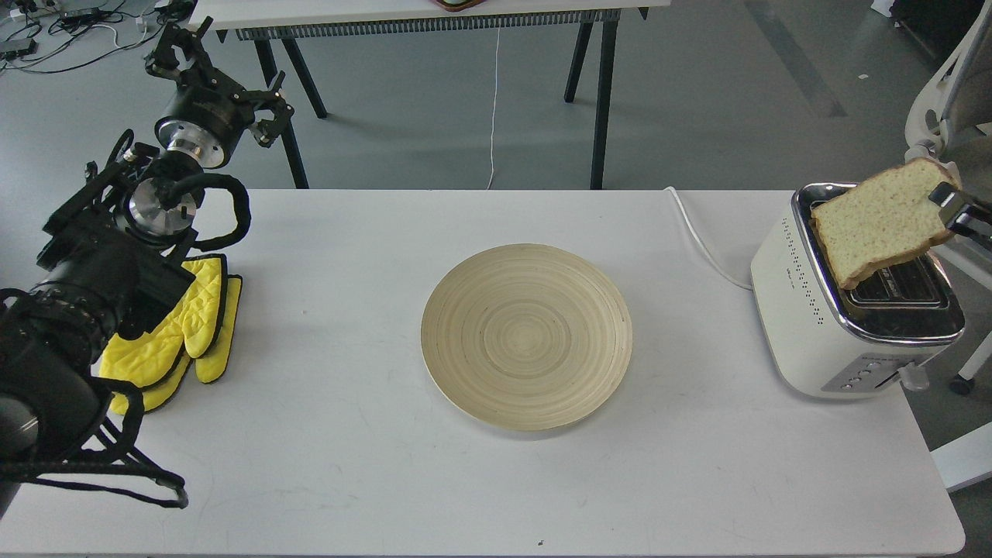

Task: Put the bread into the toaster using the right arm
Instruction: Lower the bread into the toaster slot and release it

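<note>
My right hand (947, 203) pinches the bread (880, 221) by its far corner, just above the toaster (806, 325). The slice hangs tilted across the slots, not along them. My left hand (182, 50) idles far from the toaster; I cannot tell its opening.

I see grey floor (697, 93) all round, white worktop (349, 465) in front. Second table (418, 15) behind on black trestle legs (601, 108), loose cables (70, 39) on floor top left, white office chair (949, 93) at right edge. Light even, soft

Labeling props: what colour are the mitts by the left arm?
Bright yellow mitts, quilted, black trim; head view.
</note>
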Motion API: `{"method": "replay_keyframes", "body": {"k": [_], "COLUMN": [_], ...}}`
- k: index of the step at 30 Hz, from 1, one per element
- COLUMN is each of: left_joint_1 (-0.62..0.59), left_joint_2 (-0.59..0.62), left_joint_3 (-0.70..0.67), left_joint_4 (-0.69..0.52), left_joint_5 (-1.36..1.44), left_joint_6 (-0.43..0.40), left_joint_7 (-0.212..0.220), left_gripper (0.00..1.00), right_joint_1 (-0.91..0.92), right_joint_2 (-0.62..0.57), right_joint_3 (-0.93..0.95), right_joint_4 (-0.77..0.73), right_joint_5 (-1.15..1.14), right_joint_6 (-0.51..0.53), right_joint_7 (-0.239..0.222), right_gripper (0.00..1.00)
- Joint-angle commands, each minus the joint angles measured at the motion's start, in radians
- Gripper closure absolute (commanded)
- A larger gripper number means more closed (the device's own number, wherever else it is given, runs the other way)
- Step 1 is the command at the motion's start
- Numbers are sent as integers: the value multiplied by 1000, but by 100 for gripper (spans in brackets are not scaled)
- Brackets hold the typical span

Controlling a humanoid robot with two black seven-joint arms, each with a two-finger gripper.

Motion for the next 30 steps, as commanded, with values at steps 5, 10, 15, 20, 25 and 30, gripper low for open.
{"method": "replay_keyframes", "body": {"k": [5,10,15,20,25,30], "left_joint_1": [0,0,0,0,0,0], "left_joint_2": [0,0,0,0,0,0], "left_joint_3": [0,0,0,0,0,0], "left_joint_4": [0,0,0,0,0,0], "left_joint_5": [0,1,1,1,0,0], "left_joint_6": [0,0,0,0,0,0], "left_joint_7": [0,0,0,0,0,0], "left_gripper": [0,0,0,0,0,0], "right_joint_1": [-5,-11,-13,-34,-36,-40], "right_joint_2": [-16,-13,-10,39,102,133], "right_joint_3": [-1,-1,-1,-13,-13,-12], "right_joint_4": [-8,-11,-25,-45,-45,-42], "right_joint_5": [0,0,-2,-2,0,3], "right_joint_6": [-2,-4,-4,-4,-5,-5], "right_joint_7": [4,6,11,11,6,7], "right_gripper": [99,99,99,96,73,42]}}
